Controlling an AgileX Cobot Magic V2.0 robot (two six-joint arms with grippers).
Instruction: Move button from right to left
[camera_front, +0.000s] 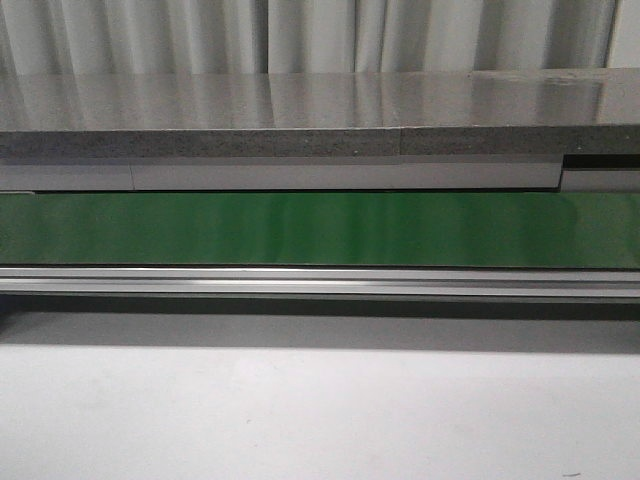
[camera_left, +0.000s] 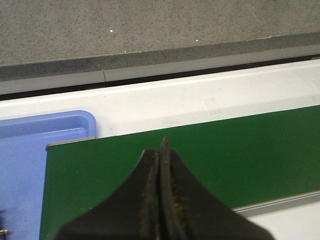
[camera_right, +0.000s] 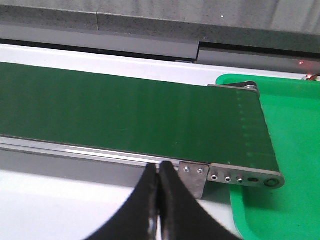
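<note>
button not visible in any view; green belt (camera_front: 320, 228) bare. left tool (camera_left: 162, 150) and right tool (camera_right: 159, 172) both closed tight, holding nothing. judged the opening step: next, the right tool must find the button, perhaps near the green tray (camera_right: 295, 150).

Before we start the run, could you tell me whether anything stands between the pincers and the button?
That cannot be judged: no button shows in any view. The green belt lies bare, both the left pincer and the right pincer are shut and empty, and the visible parts of the blue tray and green tray hold no button.
</note>
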